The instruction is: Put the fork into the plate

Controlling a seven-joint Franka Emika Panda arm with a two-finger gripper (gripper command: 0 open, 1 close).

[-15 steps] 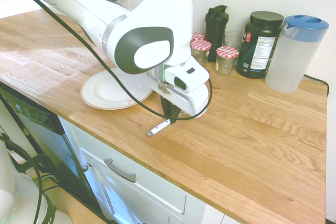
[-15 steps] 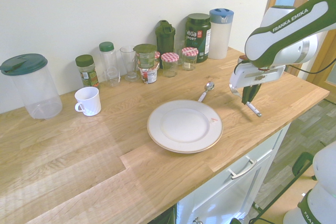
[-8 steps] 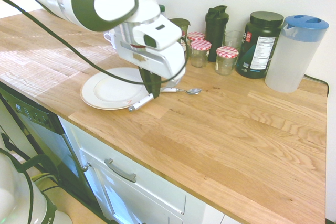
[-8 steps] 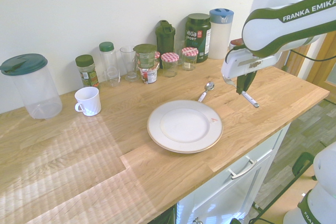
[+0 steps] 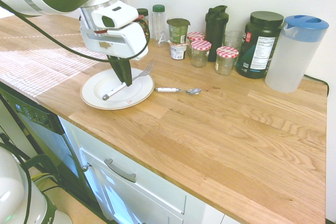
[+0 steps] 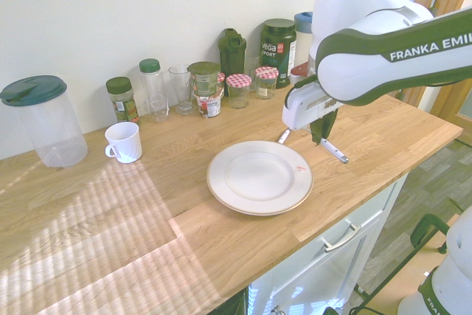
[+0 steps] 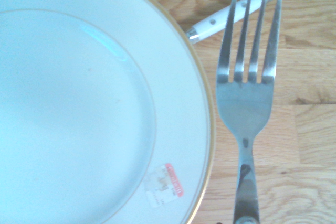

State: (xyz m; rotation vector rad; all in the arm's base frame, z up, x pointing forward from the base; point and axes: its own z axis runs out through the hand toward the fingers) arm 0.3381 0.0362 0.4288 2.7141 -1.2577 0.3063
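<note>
My gripper is shut on the fork, gripping it partway along its white handle, with the silver tines pointing toward the jars. The fork hangs in the air, tilted, at the edge of the white plate nearest the spoon. In the second exterior view the gripper and the fork's handle are just right of the plate. The wrist view shows the fork's tines over bare wood, right beside the plate's gold-edged rim with its small red mark.
A white-handled spoon lies on the wooden counter just beyond the plate. Jars, bottles and a glass line the wall, with a blue-lidded pitcher at one end and a white cup and a green-lidded jug at the other.
The arm has carried the fork along the counter, past the spoon, up to the plate's edge. The gripper has stayed shut on it.
</note>
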